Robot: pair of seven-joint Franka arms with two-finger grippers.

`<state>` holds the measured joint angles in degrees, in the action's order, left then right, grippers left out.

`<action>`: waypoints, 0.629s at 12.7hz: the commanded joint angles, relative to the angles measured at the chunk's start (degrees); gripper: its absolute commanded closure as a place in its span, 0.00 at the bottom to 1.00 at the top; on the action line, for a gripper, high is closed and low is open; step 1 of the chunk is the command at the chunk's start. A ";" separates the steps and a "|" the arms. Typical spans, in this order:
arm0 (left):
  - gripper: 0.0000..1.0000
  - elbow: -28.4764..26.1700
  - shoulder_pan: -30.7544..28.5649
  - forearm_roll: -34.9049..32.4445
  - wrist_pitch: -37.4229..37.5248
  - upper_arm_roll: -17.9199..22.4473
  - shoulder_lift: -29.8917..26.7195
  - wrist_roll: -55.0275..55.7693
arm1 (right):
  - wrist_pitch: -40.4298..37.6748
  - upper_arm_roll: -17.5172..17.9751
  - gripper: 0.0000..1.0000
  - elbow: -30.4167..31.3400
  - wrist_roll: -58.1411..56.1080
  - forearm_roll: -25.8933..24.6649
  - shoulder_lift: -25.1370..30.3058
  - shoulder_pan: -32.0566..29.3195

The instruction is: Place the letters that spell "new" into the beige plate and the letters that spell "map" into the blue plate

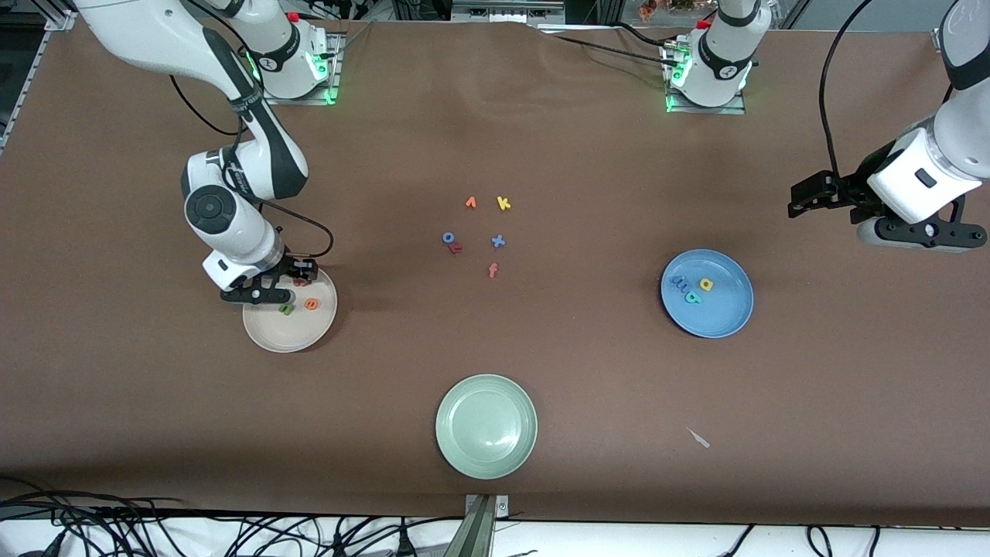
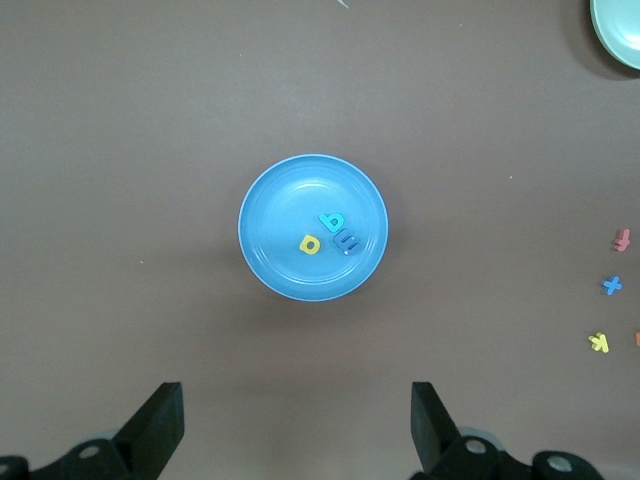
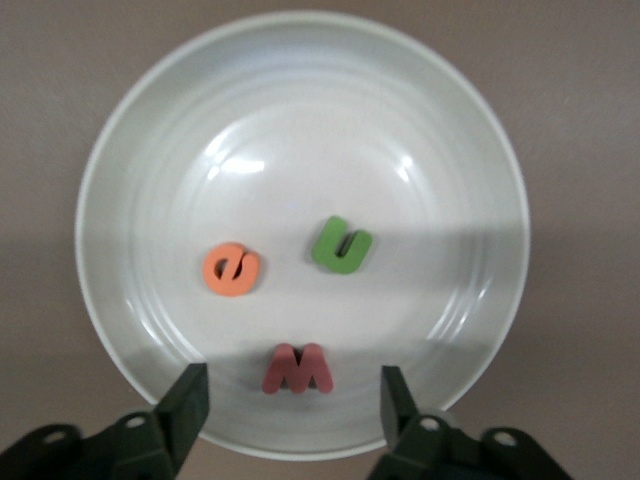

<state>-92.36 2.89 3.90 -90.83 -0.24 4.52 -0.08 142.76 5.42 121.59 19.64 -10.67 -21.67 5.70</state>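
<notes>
The beige plate [image 1: 272, 333] [image 3: 300, 130] lies toward the right arm's end of the table. In it are the green n [image 1: 286, 309] [image 3: 341, 245], the orange e [image 1: 311, 304] [image 3: 232, 270] and the red w [image 3: 297, 369]. My right gripper [image 1: 302, 277] [image 3: 295, 395] hangs low over the plate, open, its fingers either side of the w without touching it. The blue plate [image 1: 731, 309] [image 2: 290, 195] holds the light blue m [image 2: 347, 241], teal p [image 2: 331, 222] and yellow a [image 2: 310, 244]. My left gripper [image 1: 804, 203] [image 2: 298, 420] waits, open and holding nothing, up over the table by the blue plate.
A pale green plate [image 1: 486, 425] [image 2: 620, 30] sits near the front camera. Mid-table lie an orange v [image 1: 470, 203], a yellow k [image 1: 503, 203], a blue x [image 1: 498, 241], a red f [image 1: 493, 270] and two more small letters [image 1: 452, 242]. A white scrap [image 1: 698, 438] lies nearer the camera than the blue plate.
</notes>
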 commanded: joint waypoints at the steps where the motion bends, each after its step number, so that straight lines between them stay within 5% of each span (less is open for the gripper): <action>1: 0.00 1.93 -0.17 0.75 1.36 -0.11 0.93 0.52 | -8.42 0.20 0.04 -5.37 -1.45 0.48 2.15 -0.43; 8: 0.00 1.93 -0.17 0.58 1.36 -0.11 0.93 0.52 | -41.80 0.29 0.01 -28.29 -9.19 9.26 6.02 -0.52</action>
<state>-92.34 2.89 3.90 -90.83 -0.24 4.54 -0.08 110.11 5.54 100.80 12.31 -3.47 -15.75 5.63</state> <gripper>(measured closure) 0.000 0.004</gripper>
